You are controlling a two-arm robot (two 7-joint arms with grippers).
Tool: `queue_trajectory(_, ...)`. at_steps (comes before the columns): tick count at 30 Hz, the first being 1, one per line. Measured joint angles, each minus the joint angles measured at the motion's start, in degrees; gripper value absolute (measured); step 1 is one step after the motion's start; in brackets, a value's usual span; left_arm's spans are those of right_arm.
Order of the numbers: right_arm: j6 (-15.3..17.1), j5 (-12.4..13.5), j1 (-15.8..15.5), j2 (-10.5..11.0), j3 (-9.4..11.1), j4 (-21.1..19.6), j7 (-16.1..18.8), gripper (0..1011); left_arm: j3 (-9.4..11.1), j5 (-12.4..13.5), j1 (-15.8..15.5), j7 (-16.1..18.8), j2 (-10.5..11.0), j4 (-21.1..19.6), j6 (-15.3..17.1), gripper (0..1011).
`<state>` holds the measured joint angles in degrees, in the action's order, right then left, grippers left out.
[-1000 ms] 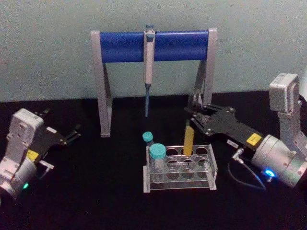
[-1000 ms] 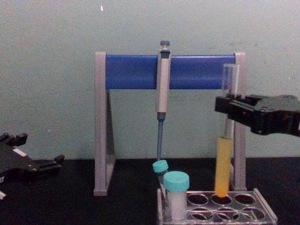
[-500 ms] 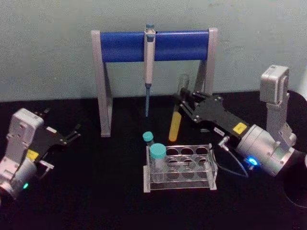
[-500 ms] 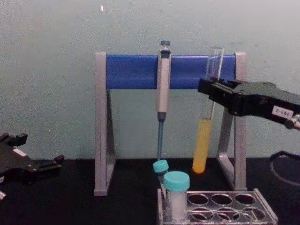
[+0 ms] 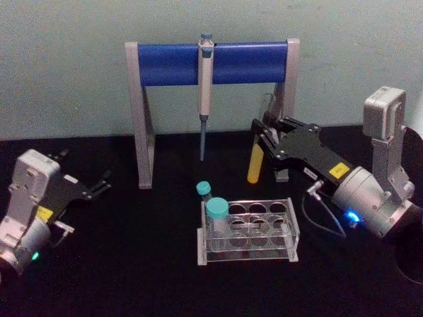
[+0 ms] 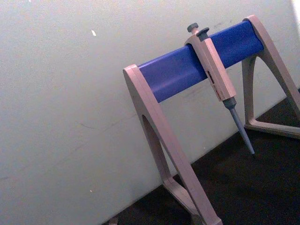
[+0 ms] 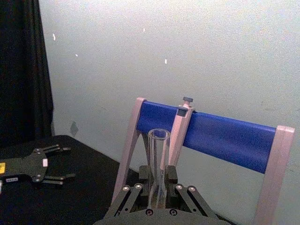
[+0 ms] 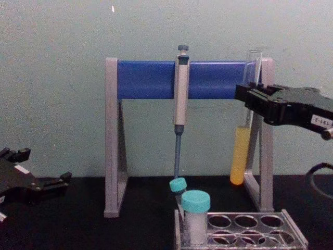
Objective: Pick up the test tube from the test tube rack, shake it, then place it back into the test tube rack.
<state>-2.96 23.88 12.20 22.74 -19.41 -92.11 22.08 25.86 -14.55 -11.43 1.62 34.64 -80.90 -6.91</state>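
Contents first: tall thin clear glass test tube, uncapped, with yellow liquid filling its lower part and clear glass above. Low clear plastic test tube rack, round holes in its top plate, stands mid-desk. Its front-left hole holds a short white tube with a wide teal cap. A small teal-capped tube sits at its back-left corner.

Test tube is off the rack, in the air over the black desk, behind the rack and right of its middle, toward the desk's back edge. In the chest view it overlaps the right leg of the grey-and-blue pipette stand, where a grey pipette hangs.

Long axis is near vertical, open mouth up and rounded end down. The top leans slightly to the robot's right.

Right claw is closed on the tube's clear upper part, above the liquid. Left claw is parked near the desk's left edge, fingers spread, holding nothing.
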Motion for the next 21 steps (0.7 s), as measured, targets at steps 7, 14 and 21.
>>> queue_trajectory(7,1.2,-1.4,-1.3,0.9,1.1,-1.6,-0.8,235,0.0,0.0,0.0,0.0,0.0,0.0,0.0,1001)
queue_trajectory(14,4.4,-2.4,-3.7,3.3,2.0,-5.0,-1.0,234,0.0,0.0,0.0,0.0,0.0,0.0,0.0,1001)
queue_trajectory(21,6.8,-1.8,-5.9,5.3,2.2,-8.2,0.7,235,0.0,0.0,0.0,0.0,0.0,0.0,0.0,1001)
